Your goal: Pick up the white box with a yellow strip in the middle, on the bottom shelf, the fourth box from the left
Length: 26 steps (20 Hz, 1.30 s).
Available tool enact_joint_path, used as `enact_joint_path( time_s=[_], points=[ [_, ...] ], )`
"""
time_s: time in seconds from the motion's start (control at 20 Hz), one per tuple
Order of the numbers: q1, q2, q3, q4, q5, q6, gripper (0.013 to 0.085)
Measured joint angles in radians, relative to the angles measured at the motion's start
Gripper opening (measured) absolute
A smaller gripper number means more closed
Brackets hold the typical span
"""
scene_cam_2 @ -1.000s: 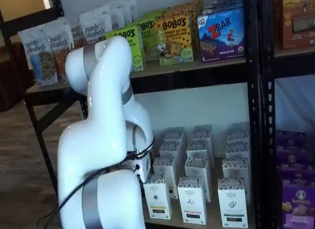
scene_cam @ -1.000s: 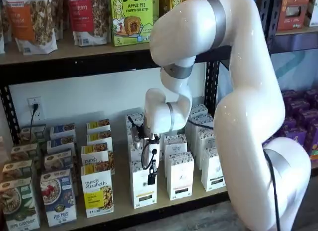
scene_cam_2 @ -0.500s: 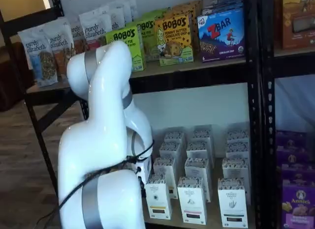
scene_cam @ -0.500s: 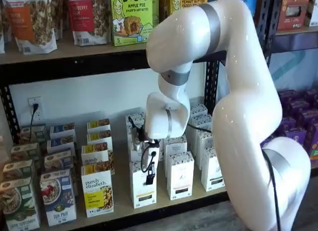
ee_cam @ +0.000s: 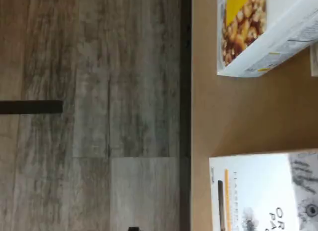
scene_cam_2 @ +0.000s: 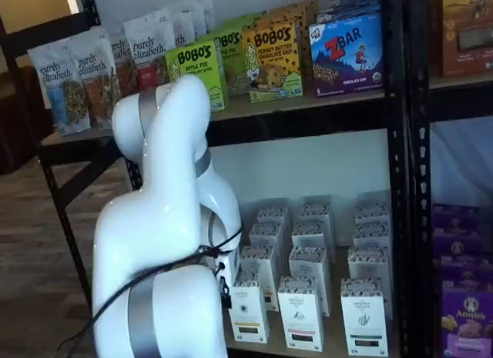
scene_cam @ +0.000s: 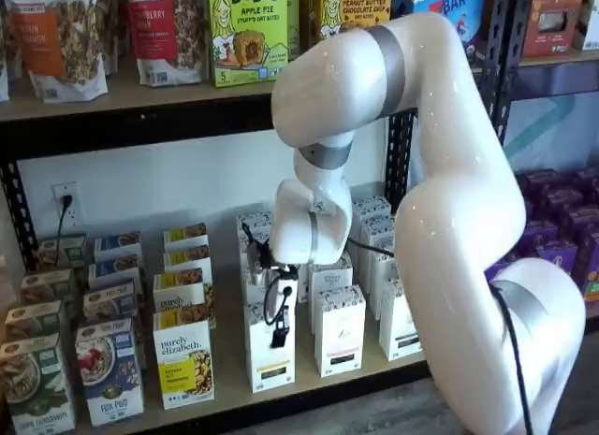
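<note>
The white box stands in the front row of the bottom shelf, with a speckled top, a dark label and a thin yellow strip low on its front. In a shelf view my gripper hangs just in front of and above the box's top, black fingers pointing down, with nothing between them. The arm hides most of the gripper where the box shows from the side. The wrist view shows the white box standing close by on the tan board.
A purely elizabeth box with a yellow lower half stands left of the white box and shows in the wrist view. More white cartons stand to the right and behind. Past the board's black front edge is the wood floor.
The arm's elbow has swung a little to the left and toward the shelves. The gripper has drifted slightly left and stays over the white box.
</note>
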Motion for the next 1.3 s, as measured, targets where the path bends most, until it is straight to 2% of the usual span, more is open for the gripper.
enact_joint_path(
  time_s=[0.5, 1.3],
  points=[
    [-0.029, 0.082, -0.139, 0.015, 0.045, -0.032, 0.0850],
    [-0.068, 0.223, -0.354, -0.127, 0.122, 0.073, 0.0850]
  ],
)
